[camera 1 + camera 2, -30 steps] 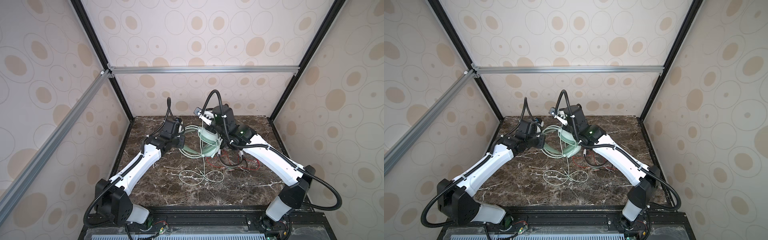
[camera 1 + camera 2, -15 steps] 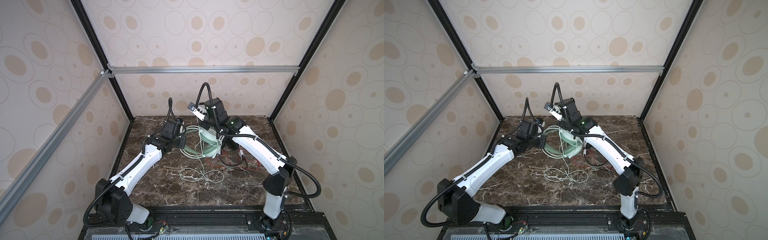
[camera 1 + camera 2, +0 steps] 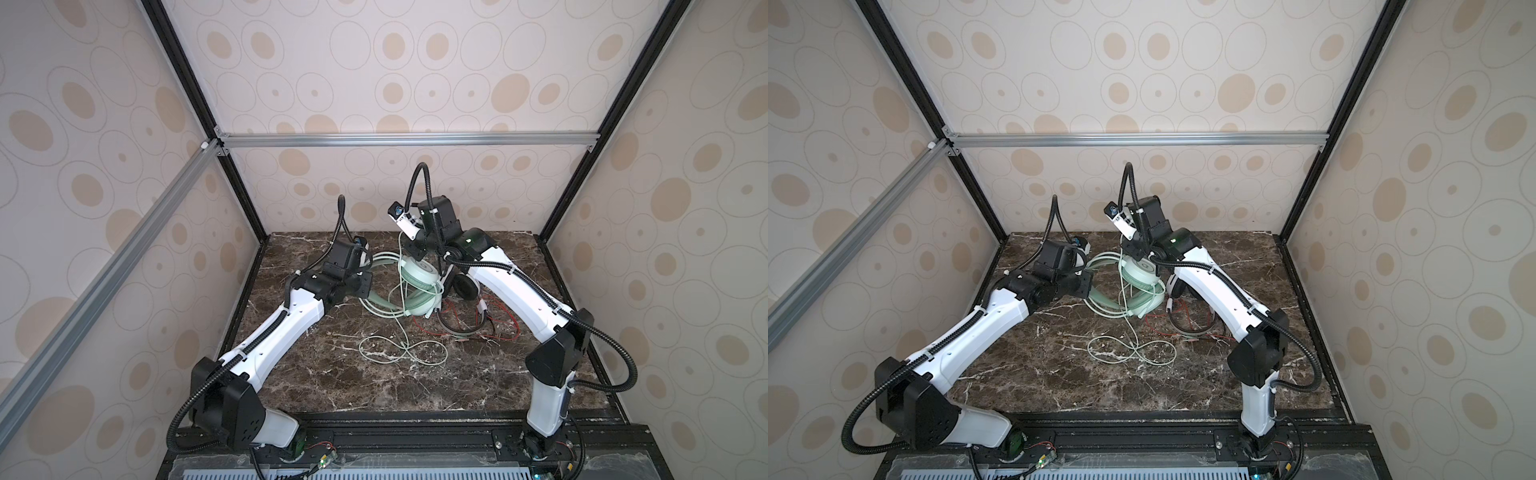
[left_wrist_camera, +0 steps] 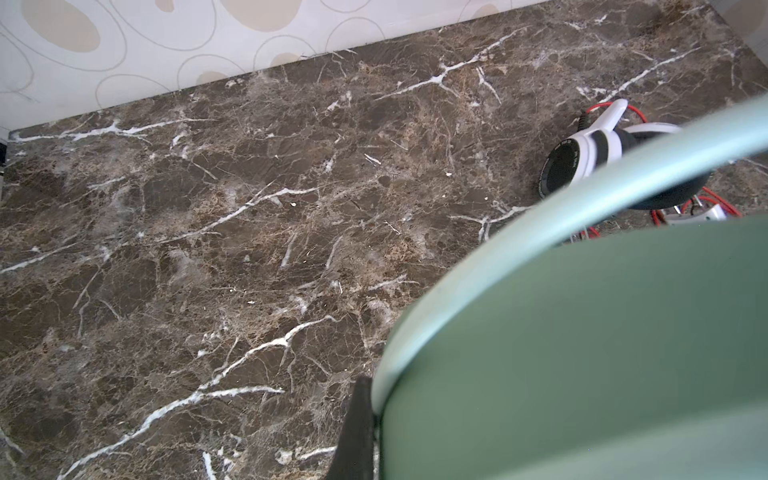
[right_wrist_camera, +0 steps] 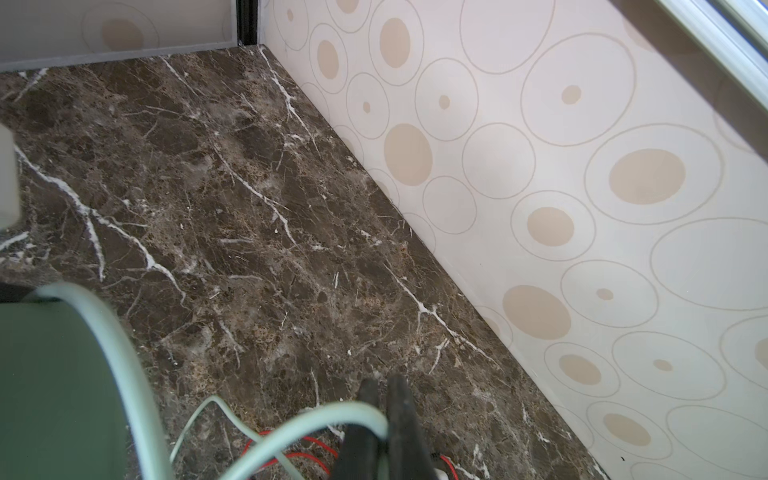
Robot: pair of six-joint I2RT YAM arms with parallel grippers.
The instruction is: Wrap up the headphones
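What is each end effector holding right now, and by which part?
The left end effector grips the mint-green over-ear headset by its headband; the right end effector pinches that headset's pale green cable.

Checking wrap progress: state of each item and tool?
mint-green headset: band gripped, cable looped over it
pale green cable: tail slack on table
white-and-black headset: on table
red cable: loose, unwound
left tool: shut on mint-green headset
right tool: shut on pale green cable
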